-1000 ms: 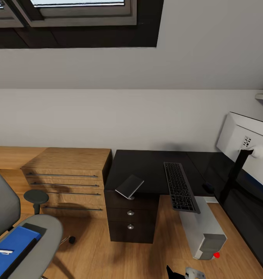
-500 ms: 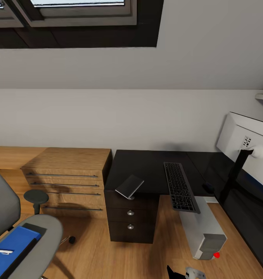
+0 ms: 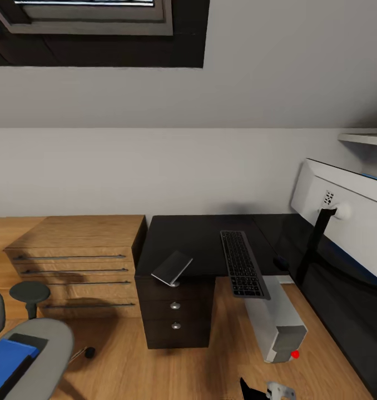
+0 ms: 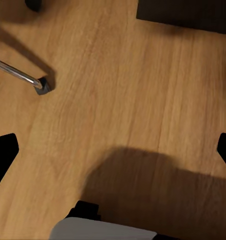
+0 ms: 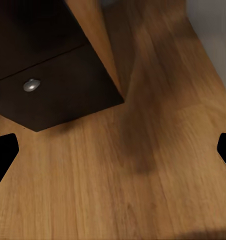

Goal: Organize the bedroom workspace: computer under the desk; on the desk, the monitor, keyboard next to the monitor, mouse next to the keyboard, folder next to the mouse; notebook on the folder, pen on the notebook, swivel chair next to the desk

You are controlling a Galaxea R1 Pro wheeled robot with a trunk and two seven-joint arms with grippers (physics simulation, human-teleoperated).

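Leftmost, we see the swivel chair (image 3: pixel 38 355) at the lower corner of the head view, with the blue folder (image 3: pixel 5 361) lying flat on its seat. Beside it stands an oak chest (image 3: pixel 74 261) with bar handles, a narrow gap from the desk (image 3: pixel 199 239). On the desk's black top a small dark slab (image 3: pixel 172 268) tilts over the front edge above the drawer unit (image 3: pixel 174 311). Next comes the keyboard (image 3: pixel 242 264), its long axis running from the wall toward us, its near end overhanging the edge. Below it the computer (image 3: pixel 277 322) stands on the floor under the desk. Farthest right, the monitor (image 3: pixel 344 222) shows us its white back. Our left gripper (image 4: pixel 113 150) and right gripper (image 5: pixel 113 150) both hang over bare floor, fingertips wide apart, holding nothing.
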